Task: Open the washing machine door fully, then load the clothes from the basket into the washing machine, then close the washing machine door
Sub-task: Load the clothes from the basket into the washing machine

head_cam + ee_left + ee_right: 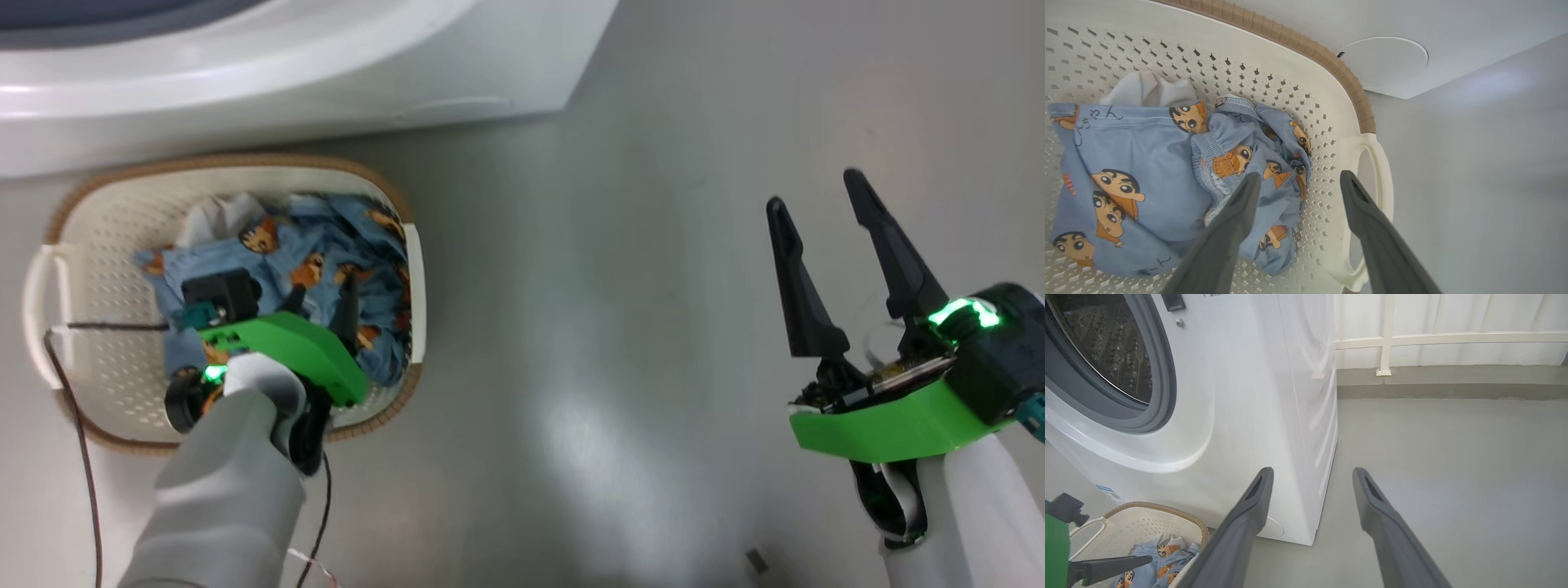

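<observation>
The cream basket point(98, 245) stands on the floor in front of the white washing machine point(326, 73). In it lie the light blue cartoon-print clothes point(326, 245) with a bit of white cloth. My left gripper point(321, 294) reaches down into the basket, open. In the left wrist view the left gripper point(1298, 179) has one finger over the clothes point(1147, 163) and the other beside the basket's wall point(1310, 94) near a handle. My right gripper point(814, 192) hangs open and empty over bare floor to the right. The right wrist view shows the uncovered drum point(1106, 347). The washing machine door is out of view.
A round white service cap point(1384, 61) sits low on the machine, just past the basket's rim. A thin dark cable point(77, 408) trails by the basket's left side. A white railing point(1384, 339) and a low kerb bound the grey floor point(1453, 477) behind the machine.
</observation>
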